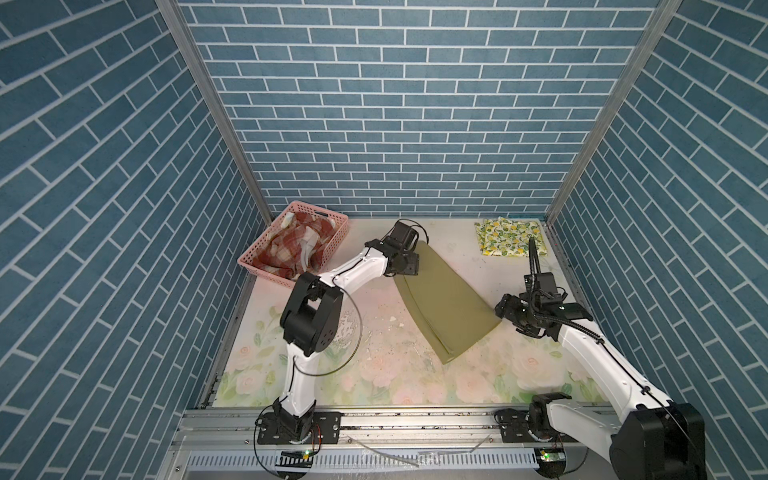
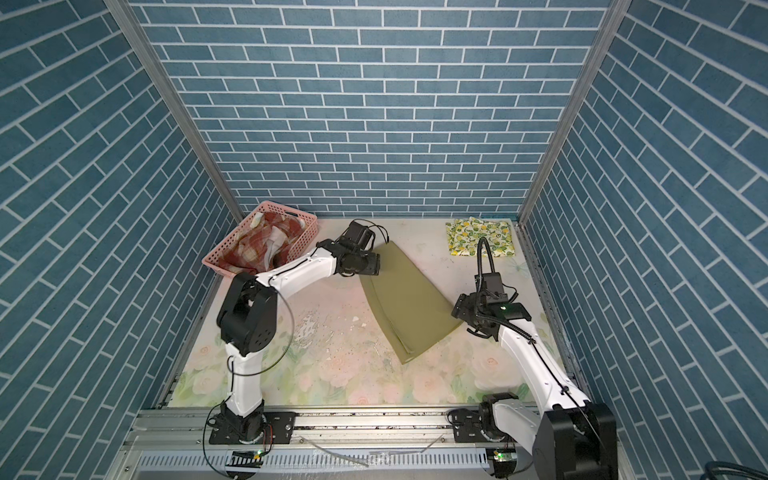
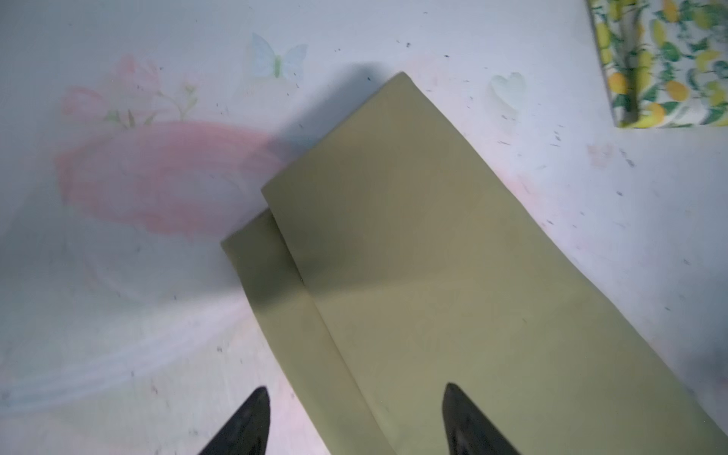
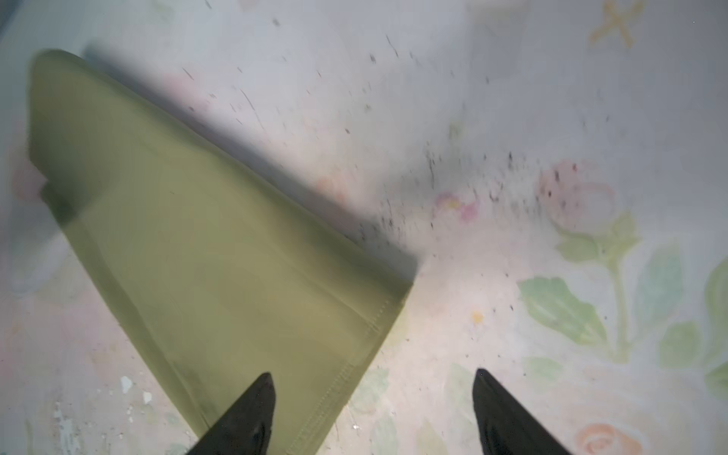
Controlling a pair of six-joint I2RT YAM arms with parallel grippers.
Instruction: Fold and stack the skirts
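Observation:
An olive green skirt [image 1: 444, 299] [image 2: 405, 299] lies folded lengthwise and flat on the table's middle. My left gripper [image 3: 356, 388] hovers open over its narrow far end [image 3: 413, 256], one finger above cloth and one above the table. It is seen in a top view as the left gripper [image 1: 411, 266]. My right gripper [image 4: 373, 372] [image 1: 505, 309] is open at the wide hem corner [image 4: 197, 256], holding nothing. A folded lemon-print skirt [image 1: 513, 237] [image 2: 480, 237] [image 3: 665, 63] lies at the back right. A crumpled plaid skirt [image 1: 297, 245] [image 2: 259, 243] fills the basket.
The pink perforated basket [image 1: 257, 257] [image 2: 216, 257] stands at the back left corner. The rose-printed table covering [image 1: 395, 374] is worn, with small flecks near the middle. Blue brick walls close in three sides, and a metal rail [image 1: 415, 419] runs along the front.

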